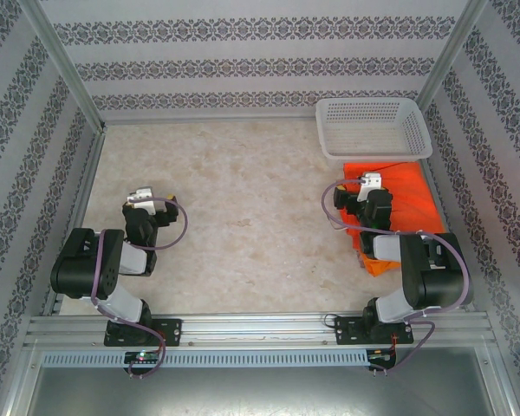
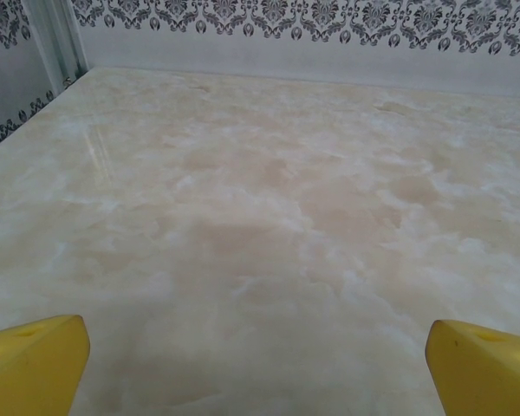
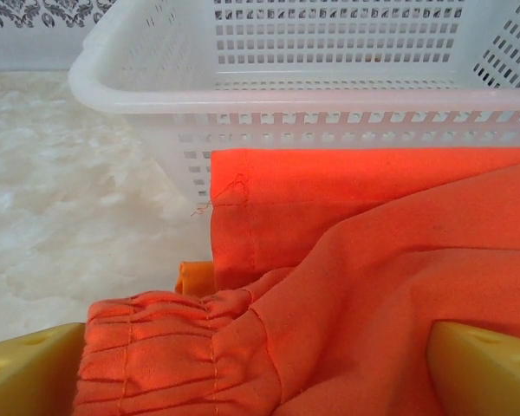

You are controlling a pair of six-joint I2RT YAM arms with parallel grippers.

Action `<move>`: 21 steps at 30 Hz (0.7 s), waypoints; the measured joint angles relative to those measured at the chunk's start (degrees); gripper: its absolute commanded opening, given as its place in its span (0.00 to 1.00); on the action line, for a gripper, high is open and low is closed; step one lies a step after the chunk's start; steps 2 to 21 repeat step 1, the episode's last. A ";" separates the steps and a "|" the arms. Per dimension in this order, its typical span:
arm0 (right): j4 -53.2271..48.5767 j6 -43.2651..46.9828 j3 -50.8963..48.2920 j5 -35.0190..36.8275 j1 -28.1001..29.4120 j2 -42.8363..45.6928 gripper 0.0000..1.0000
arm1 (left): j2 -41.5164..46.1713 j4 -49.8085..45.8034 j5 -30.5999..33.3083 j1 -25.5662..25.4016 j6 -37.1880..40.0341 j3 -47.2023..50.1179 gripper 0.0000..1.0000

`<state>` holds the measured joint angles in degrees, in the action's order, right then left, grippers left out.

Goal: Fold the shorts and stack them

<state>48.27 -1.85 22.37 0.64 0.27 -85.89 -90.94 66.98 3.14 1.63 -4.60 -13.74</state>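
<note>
The right gripper point(image 3: 260, 377) has its jaws spread wide and not closed on anything. The orange shorts point(image 3: 373, 286) lie bunched between them. The gathered elastic waistband point(image 3: 156, 342) sits just inside the yellow fingertip point(image 3: 30, 373) at the view's left, and smoother cloth runs across to the other one. Ahead of the jaws, a flat hemmed edge of the shorts reaches the foot of the white lattice basket point(image 3: 329, 95), which stands just beyond; whether cloth and basket touch I cannot tell. A paler orange fold point(image 3: 195, 277) peeks out beneath that hem, ahead and left of centre. From above, the shorts lie in a heap under this gripper and off to its right side. The left gripper point(image 2: 258, 368) likewise has its jaws well apart, with bare marble-patterned table point(image 2: 260, 191) between and ahead of them, well apart from the shorts.
</note>
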 measured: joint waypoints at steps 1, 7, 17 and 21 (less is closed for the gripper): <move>0.00 0.07 0.00 0.00 0.00 0.00 0.98 | 0.00 -0.02 -0.15 0.00 0.11 0.00 1.00; 0.00 0.07 0.00 0.00 0.00 0.00 0.98 | 0.00 -0.02 -0.15 0.00 0.11 0.00 1.00; 0.00 0.07 0.00 0.00 0.00 0.00 0.98 | 0.00 -0.02 -0.15 0.00 0.11 0.00 1.00; 0.00 0.07 0.00 0.00 0.00 0.00 0.98 | 0.00 -0.02 -0.15 0.00 0.11 0.00 1.00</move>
